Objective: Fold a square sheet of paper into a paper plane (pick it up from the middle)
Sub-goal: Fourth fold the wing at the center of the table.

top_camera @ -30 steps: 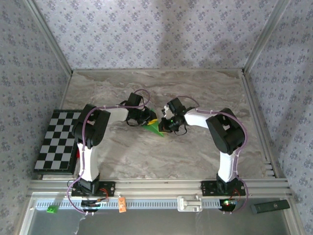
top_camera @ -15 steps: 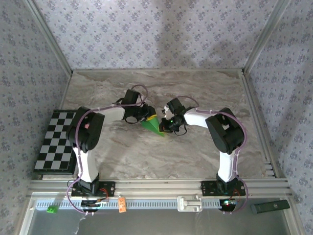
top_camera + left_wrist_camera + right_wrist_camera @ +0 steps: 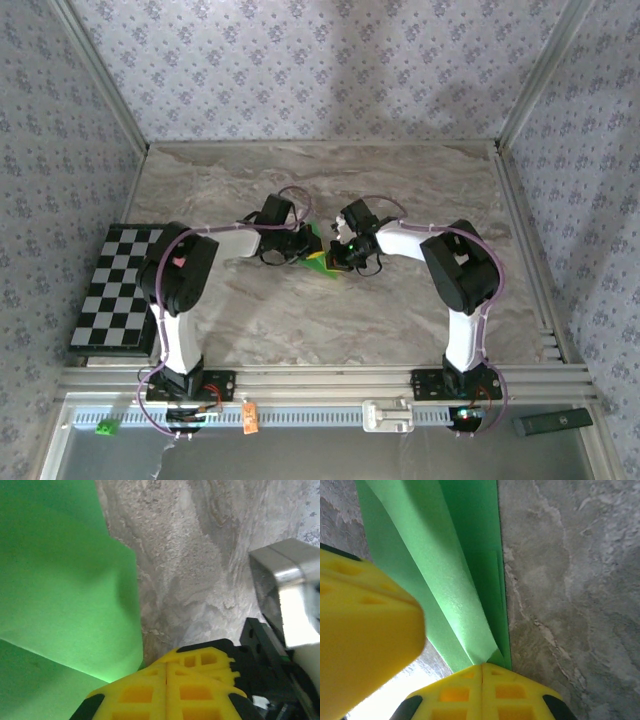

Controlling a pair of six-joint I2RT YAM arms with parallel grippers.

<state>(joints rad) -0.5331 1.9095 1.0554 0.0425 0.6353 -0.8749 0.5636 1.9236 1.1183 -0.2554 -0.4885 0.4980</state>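
Green paper sheet (image 3: 316,256), partly folded with several layers and sharp creases, is found at the middle of the marble-patterned bench (image 3: 400,320), between the two arms. The left gripper (image 3: 303,246) is placed at the sheet's left side and the right gripper (image 3: 337,258) at its right side, the two nearly meeting over it.

In the left wrist view the yellow fingers (image 3: 150,695) are seen pressed together, seam closed. The sheet lies just beside them to the left, one layer raised off the bench. Whether any paper is nipped between them cannot be told.

In the right wrist view the yellow fingers (image 3: 510,700) are likewise shut, and the folded layers are seen running down to a point into their seam, so the sheet is judged clamped there.

A black-and-white checkered board (image 3: 118,285) is noted at the left edge of the bench, well apart from the sheet.
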